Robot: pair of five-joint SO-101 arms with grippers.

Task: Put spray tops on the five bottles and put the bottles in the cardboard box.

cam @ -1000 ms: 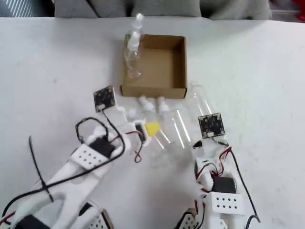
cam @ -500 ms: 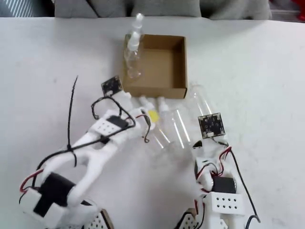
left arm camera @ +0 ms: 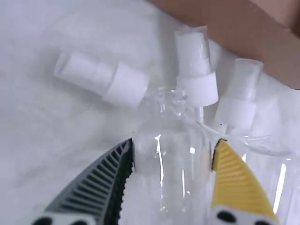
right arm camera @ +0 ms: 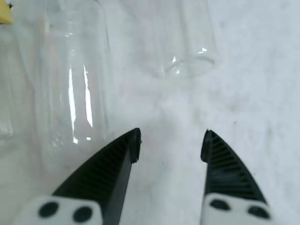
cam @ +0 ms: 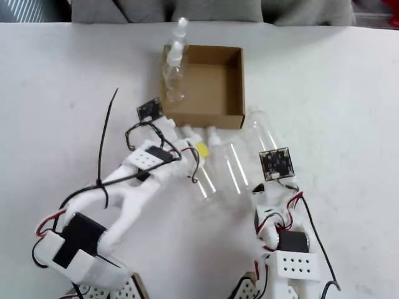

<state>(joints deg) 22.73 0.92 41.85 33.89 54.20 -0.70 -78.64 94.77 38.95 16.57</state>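
A clear bottle (left arm camera: 171, 164) without a spray top (left arm camera: 194, 70) lies in front of the cardboard box (cam: 209, 87). My left gripper (cam: 194, 154) is open, its grey and yellow fingers close on either side of that bottle (cam: 201, 174). A second untopped bottle (cam: 227, 159) lies beside it, and a third bottle (cam: 262, 131) lies farther right. Two topped bottles (cam: 173, 68) stand at the box's left wall. My right gripper (right arm camera: 171, 140) is open over bare table, with a bottle (right arm camera: 70, 84) just beside one finger.
Another white spray top (left arm camera: 101, 79) lies on the table between the left gripper and the box wall (left arm camera: 243, 28). The right arm (cam: 283, 243) sits at the near right. The table spreads bare to the far left and far right.
The left arm has swung forward and right toward the box, bringing its fingers around the nearest lying bottle. The right arm and the other bottles have not moved.
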